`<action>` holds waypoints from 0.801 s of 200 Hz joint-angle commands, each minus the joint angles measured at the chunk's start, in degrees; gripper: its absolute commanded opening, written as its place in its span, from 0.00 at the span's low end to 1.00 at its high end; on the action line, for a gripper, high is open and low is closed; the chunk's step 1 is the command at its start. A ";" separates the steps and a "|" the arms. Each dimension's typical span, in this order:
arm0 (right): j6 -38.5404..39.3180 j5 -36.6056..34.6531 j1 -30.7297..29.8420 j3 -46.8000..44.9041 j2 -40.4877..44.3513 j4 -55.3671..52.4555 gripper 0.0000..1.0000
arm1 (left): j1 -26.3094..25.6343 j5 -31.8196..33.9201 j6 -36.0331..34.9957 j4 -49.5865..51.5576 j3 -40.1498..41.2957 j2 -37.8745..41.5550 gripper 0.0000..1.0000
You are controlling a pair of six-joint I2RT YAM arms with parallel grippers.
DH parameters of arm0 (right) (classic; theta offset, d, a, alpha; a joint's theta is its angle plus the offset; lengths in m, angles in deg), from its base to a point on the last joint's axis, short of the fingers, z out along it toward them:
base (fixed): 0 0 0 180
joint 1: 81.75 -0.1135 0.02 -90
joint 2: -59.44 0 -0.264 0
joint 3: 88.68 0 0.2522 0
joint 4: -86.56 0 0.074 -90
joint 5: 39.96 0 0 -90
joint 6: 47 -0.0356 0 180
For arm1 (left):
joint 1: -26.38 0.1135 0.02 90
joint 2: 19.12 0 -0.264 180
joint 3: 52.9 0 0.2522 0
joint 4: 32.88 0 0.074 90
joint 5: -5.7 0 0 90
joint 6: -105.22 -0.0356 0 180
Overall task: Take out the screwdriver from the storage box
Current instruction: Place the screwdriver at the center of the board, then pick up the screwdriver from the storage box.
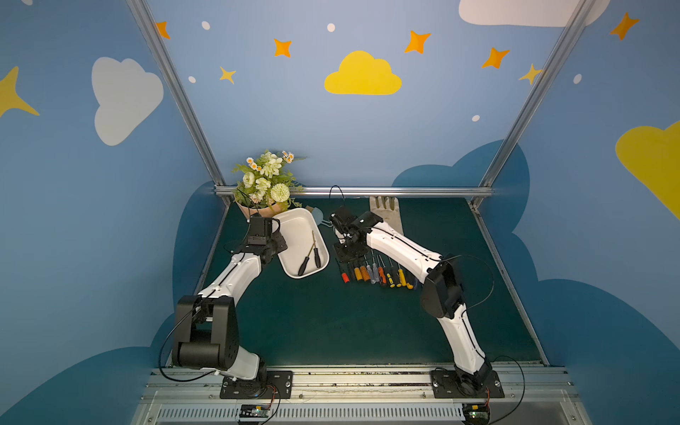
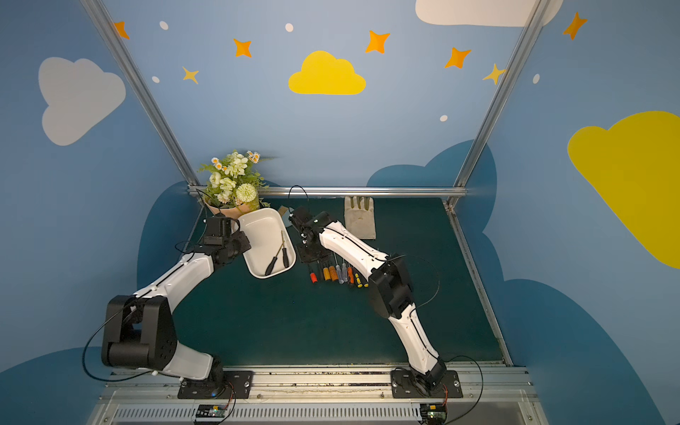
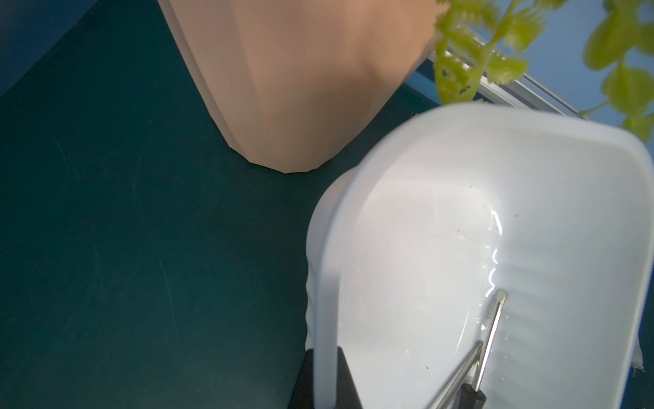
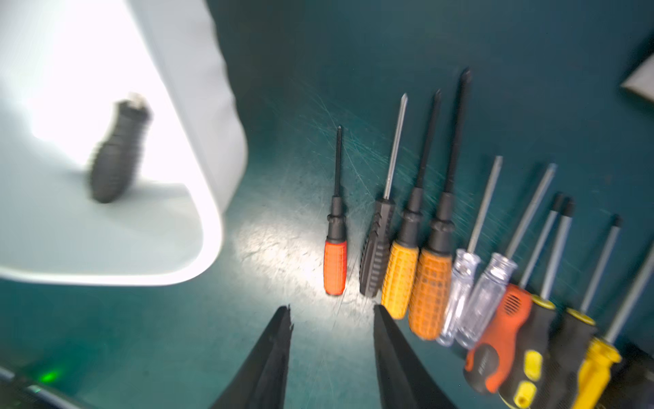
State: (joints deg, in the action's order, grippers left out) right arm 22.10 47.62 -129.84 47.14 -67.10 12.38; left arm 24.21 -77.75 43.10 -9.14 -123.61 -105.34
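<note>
Two black-handled screwdrivers (image 1: 304, 262) lie side by side at the near end of the white storage box (image 1: 298, 228), which sits just beside the peach flower pot (image 3: 290, 88). The left gripper (image 3: 326, 370) is pinched on the box's side rim. The right gripper (image 4: 332, 313), jaws spread and empty, hovers over the worktop (image 1: 331, 323) beside a row of loose screwdrivers (image 4: 431, 283).

Two screwdrivers (image 1: 317, 257) lie in the storage box (image 1: 298, 230). The flower pot (image 1: 257, 210) stands just behind it, to the left. A row of screwdrivers (image 1: 375, 274) lies on the surface (image 1: 331, 323) right of the box, with the glove (image 1: 386, 209) behind that row.
</note>
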 commanded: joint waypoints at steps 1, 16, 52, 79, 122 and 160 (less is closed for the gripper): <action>0.35 -0.63 -0.04 -1.65 5.17 3.23 0.41 | -1.12 -1.91 0.44 -2.24 -0.39 0.69 0.02; 2.05 -0.08 -0.45 -4.12 7.70 4.51 0.41 | -1.83 -1.93 0.29 -2.05 -0.49 0.61 0.02; 3.07 2.24 -1.72 -11.16 12.89 9.13 0.41 | -3.80 -1.86 -1.23 -1.73 -0.91 0.19 0.02; 2.24 3.69 -2.70 -12.49 13.63 11.34 0.41 | -4.41 -1.98 -1.62 -1.50 -1.29 -0.18 0.02; 2.02 6.55 -3.57 -8.67 9.45 9.81 0.41 | -5.84 -1.36 -2.27 -1.11 -1.50 -0.88 0.02; 1.88 7.48 -4.37 -6.79 6.40 9.09 0.41 | -6.18 -1.27 -2.23 -1.12 -1.59 -1.03 0.02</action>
State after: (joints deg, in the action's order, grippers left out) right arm 23.98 54.18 -133.65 38.51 -58.33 22.02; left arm 18.22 -78.58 41.11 -9.25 -123.63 -105.80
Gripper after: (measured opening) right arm 0.413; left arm 0.082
